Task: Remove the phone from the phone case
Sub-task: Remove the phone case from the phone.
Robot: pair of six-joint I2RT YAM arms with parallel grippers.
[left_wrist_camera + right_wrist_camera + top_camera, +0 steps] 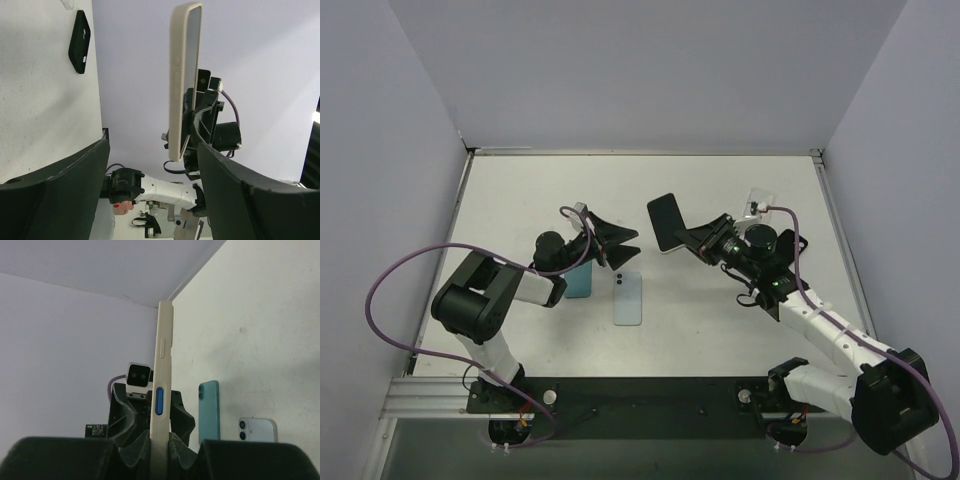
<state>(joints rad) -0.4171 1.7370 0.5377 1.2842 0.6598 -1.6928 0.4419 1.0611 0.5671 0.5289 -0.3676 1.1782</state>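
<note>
My right gripper (695,240) is shut on a phone in a cream case (666,222) and holds it roughly flat above the table. In the right wrist view the cased phone (161,385) is seen edge-on between the pads (182,452), its blue side button showing. My left gripper (620,242) is open and empty, facing the phone from the left. In the left wrist view the cased phone (182,80) hangs just ahead of the wide-open fingers (250,200), apart from them.
A teal phone (578,280) and a light blue phone (628,297) lie face down on the table under the left gripper. Both show in the right wrist view, the teal phone (208,410) left of the light blue phone (257,430). A black case (79,34) lies farther right. A clear case (757,203) lies near the back right.
</note>
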